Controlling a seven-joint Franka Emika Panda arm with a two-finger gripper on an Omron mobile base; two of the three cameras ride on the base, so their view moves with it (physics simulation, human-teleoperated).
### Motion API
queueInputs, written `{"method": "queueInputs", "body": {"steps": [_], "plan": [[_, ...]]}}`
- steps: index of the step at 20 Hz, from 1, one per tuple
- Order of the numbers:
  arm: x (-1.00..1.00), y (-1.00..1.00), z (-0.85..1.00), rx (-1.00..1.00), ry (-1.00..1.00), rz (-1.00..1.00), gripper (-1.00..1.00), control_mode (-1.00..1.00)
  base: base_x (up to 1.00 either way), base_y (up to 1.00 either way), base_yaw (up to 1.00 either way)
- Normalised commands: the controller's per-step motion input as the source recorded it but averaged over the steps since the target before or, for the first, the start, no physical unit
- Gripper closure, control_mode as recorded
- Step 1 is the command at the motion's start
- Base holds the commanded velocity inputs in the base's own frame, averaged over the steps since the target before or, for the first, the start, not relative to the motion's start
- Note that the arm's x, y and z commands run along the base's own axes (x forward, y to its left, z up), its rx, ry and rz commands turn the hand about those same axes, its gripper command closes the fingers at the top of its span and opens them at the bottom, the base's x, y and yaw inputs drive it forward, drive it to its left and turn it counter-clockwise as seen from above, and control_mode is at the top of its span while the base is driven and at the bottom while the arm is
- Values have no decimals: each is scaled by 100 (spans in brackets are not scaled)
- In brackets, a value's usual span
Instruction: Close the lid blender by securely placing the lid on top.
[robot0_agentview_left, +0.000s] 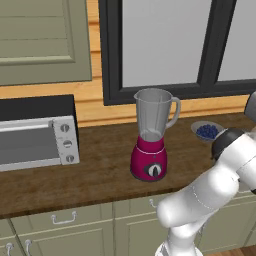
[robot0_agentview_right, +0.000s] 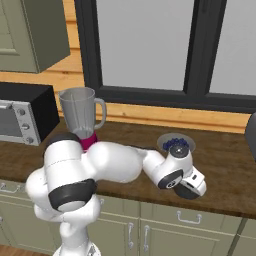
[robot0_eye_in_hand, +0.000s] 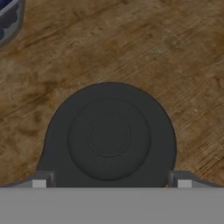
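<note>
The blender (robot0_agentview_left: 150, 135) stands on the wooden counter with a magenta base and a clear grey jar that is open at the top; it also shows behind my arm (robot0_agentview_right: 80, 112). The lid (robot0_eye_in_hand: 109, 135), a round black disc with a raised centre, lies flat on the counter to the blender's right, in front of the blueberry bowl. My gripper (robot0_eye_in_hand: 111, 182) points straight down over it, low above the counter (robot0_agentview_right: 192, 189). It is open, with one fingertip (robot0_eye_in_hand: 39, 181) at each side of the lid's edge.
A bowl of blueberries (robot0_agentview_left: 207, 131) sits just behind the lid (robot0_agentview_right: 176, 144). A silver toaster oven (robot0_agentview_left: 35, 132) stands at the left of the counter. A dark object (robot0_agentview_right: 251, 132) is at the far right edge. The counter's front edge runs close below my hand.
</note>
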Motion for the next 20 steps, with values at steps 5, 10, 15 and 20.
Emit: {"method": "queueInputs", "body": {"steps": [5,10,15,20], "plan": [[10,-1,-19,0,3,0,-100,-100,0,0,0],[10,-2,-17,0,3,0,-100,-100,0,0,0],[12,-7,-12,0,1,0,-100,-100,0,0,0],[11,-11,-9,1,0,0,-100,-100,0,0,0]]}}
